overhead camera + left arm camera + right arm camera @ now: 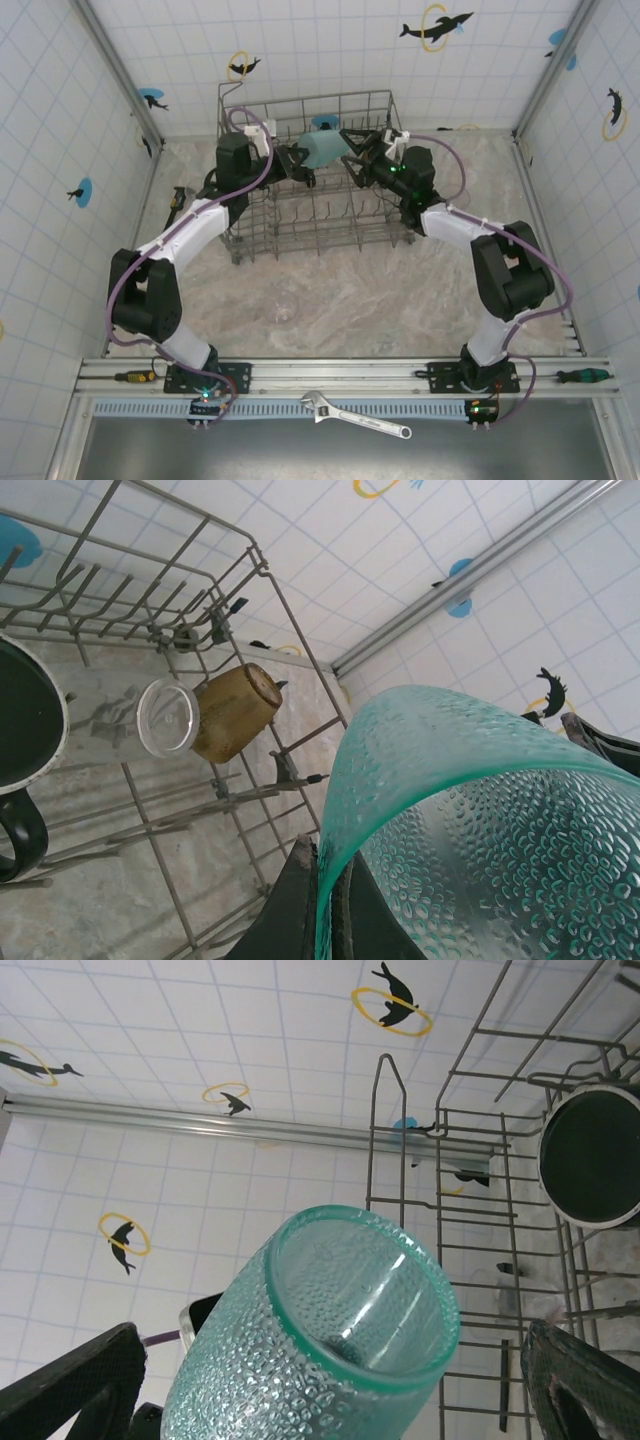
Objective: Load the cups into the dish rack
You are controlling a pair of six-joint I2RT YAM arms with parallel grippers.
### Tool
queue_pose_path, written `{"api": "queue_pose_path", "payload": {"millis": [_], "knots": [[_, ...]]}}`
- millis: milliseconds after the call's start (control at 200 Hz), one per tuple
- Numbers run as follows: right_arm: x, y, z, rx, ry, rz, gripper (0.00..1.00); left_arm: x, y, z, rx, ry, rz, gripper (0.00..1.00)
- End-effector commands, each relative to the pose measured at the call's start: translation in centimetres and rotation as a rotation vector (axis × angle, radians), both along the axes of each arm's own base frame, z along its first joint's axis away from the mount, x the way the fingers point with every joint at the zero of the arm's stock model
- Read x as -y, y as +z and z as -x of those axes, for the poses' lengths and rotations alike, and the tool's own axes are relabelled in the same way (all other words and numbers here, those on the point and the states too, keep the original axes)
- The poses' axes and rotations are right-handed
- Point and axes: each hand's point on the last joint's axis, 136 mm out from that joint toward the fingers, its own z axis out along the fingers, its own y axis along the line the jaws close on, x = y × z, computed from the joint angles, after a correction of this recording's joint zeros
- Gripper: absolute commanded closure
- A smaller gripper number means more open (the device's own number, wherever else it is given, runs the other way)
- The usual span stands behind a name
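Above the dish rack (300, 215), top view: one pale teal cup (323, 150) was held on its side between the two arms, clear of the tines. The left jaws were clenched on its wall, and the right jaws were spread wide at its other end. The surface (330, 290) lay below.

Left wrist view: the cup's textured wall was pinched at the rim by dark fingers (298, 905). Listed in the rack beneath were a clear glass (166, 717), an amber tumbler (235, 712) just beside it, and a black mug (20, 730) at the frame edge.

Right wrist view: the cup's closed base was seen, with a dark fingertip showing through it. The spread fingers (70, 1380) stood either side, not seen to touch it. The black mug was recorded in the rack beyond.

Risk, as judged: so thin a rim pinch could let the cup pivot or slip. If it were released before the right jaws closed, a fall onto the tines or the clear glass would be likely.
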Motion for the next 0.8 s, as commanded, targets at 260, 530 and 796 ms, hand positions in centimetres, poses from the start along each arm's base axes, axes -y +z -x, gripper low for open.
{"api": "queue_pose_path", "payload": {"millis": [260, 530, 796], "knots": [[-1.9, 2.9, -1.2, 0.013, 0.016, -0.100, 0.05, 1.5, 0.6, 0.1, 0.048, -0.066, -0.001, 1.00], [-2.2, 2.5, -1.0, 0.006, 0.041, -0.115, 0.49, 1.9, 0.1, 0.7, 0.045, -0.090, -0.016, 1.00], [-2.0, 2.6, -0.9, 0.041, 0.041, -0.095, 0.62, 0.4, 0.3, 0.1, 0.061, 0.008, -0.082, 0.90]]}}
